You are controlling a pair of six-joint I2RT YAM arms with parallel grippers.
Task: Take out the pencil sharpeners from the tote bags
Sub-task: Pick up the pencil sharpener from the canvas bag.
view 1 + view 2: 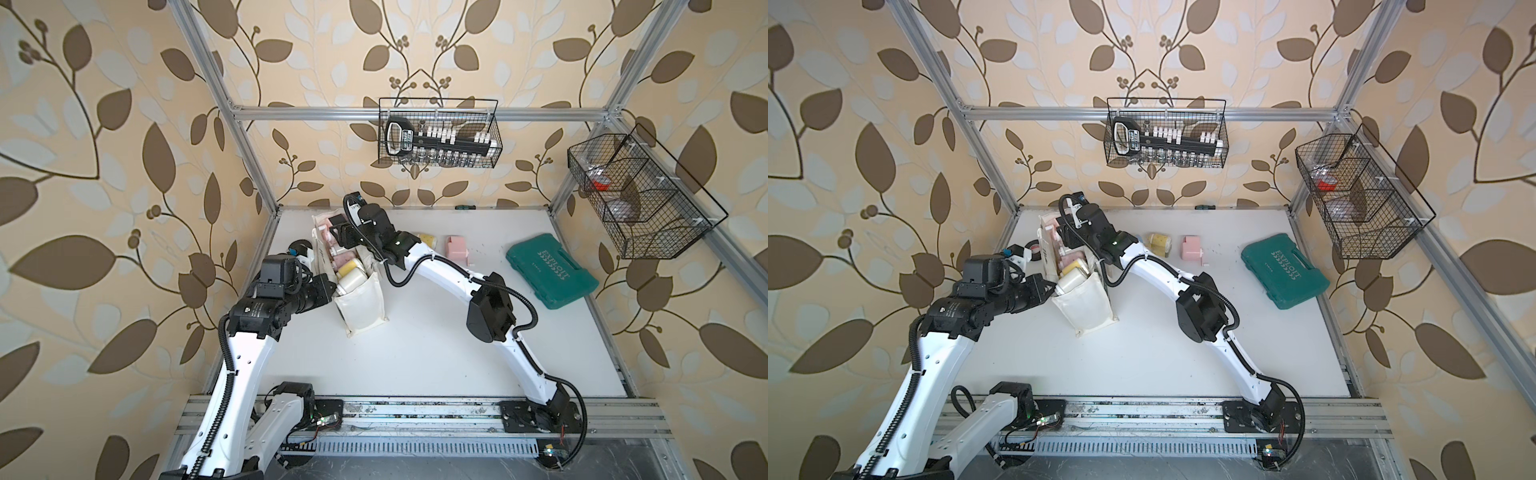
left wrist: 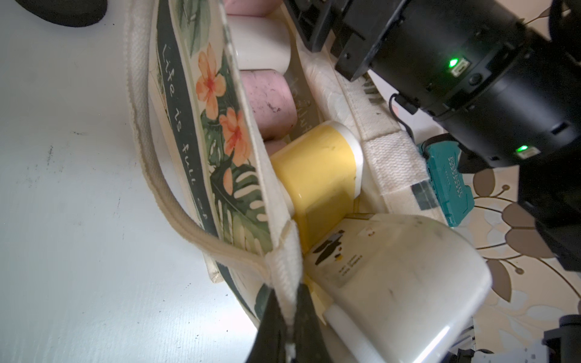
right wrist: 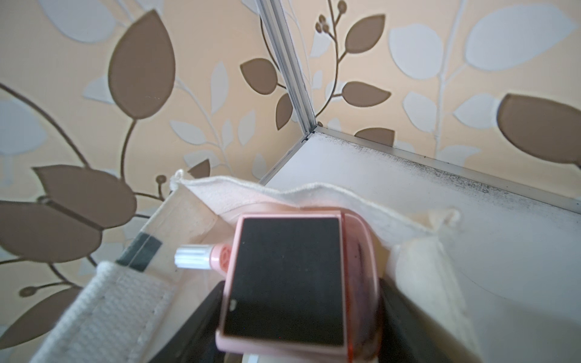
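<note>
- Two arms work one soft cream canvas tote bag with a leaf-and-flower print, left of centre in both top views, still holding many sharpeners
- Left gripper, clenched, pinches the bag's handle strap at the rim, keeping the mouth open
- Right gripper has its jaws either side of a boxy pink plastic pencil sharpener at the bag's far end; grip looks made
- Two sharpeners, yellow and pink, already lie out at upper centre
- Next, likely: lift clear of the cloth
</note>
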